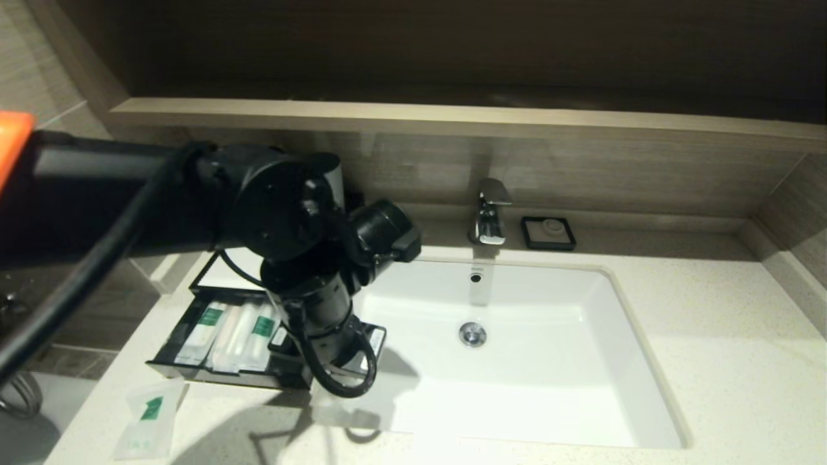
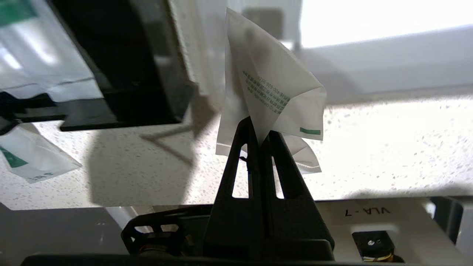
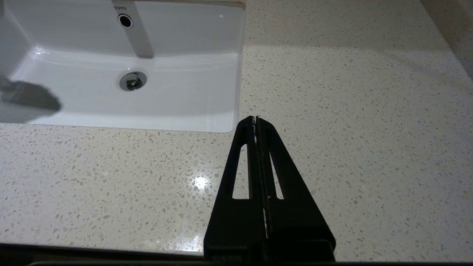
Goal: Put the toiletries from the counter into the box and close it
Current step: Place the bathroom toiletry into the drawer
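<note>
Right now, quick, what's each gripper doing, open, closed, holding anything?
Left gripper: closed, holding a white sachet above the counter beside the box.
Right gripper: closed, empty, parked over the counter.

right gripper [image 3: 255,119] — fingers together — above counter [image 3: 351,111]

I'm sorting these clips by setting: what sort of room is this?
Most likely a hotel bathroom vanity: a white rectangular basin set into a speckled stone counter, a chrome tap behind it, and small sealed white toiletry sachets lying in a black box's open drawer.
</note>
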Controlling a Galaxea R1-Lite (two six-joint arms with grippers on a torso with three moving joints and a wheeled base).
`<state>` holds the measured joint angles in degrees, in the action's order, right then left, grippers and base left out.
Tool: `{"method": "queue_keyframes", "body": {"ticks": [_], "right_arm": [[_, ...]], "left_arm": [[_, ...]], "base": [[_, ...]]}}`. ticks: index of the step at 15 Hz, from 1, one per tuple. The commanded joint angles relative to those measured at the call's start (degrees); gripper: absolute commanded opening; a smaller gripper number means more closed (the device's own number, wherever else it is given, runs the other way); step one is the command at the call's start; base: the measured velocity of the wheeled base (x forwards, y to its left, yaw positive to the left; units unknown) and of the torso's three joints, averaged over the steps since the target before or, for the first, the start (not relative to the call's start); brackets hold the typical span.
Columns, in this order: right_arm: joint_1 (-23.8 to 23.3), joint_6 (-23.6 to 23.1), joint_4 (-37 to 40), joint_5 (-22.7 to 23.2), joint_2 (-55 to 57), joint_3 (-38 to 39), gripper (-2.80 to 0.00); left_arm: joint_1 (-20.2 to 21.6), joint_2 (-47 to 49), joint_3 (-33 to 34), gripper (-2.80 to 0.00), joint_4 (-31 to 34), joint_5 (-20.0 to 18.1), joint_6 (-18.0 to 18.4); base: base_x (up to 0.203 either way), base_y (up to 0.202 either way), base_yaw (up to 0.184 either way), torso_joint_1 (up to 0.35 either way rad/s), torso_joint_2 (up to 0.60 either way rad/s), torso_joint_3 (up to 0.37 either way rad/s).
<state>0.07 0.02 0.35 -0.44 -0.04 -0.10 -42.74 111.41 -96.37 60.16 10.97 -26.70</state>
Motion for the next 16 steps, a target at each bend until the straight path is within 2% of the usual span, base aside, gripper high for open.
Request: {"method": "queue_keyframes", "body": {"ticks": [1,5,11,16], "right_arm": [[0.0,0.0,0.0,0.0,0.0,0.0,-2.80],[0.0,0.0,0.0,0.0,0.0,0.0,-2.80],[0.0,0.0,0.0,0.0,0.0,0.0,-2.80],[0.0,0.0,0.0,0.0,0.0,0.0,-2.80]], "left_arm": [[3.6,-1.8,-1.6,-2.80,0.2,0.1,0.0],[7.2,-2.1,-2.0,-2.80,0.1,5.2,-0.9],[11.9,-2.6,-2.2,-2.80,0.0,4.8,-7.8],[14.6,-1.8,-2.0,-2.80,-0.1,4.8,-7.9]], "base": [[0.000,0.000,0.000,0.000,0.00,0.000],[0.000,0.000,0.000,0.000,0.00,0.000],[0.000,0.000,0.000,0.000,0.00,0.000],[0.000,0.000,0.000,0.000,0.00,0.000]]}}
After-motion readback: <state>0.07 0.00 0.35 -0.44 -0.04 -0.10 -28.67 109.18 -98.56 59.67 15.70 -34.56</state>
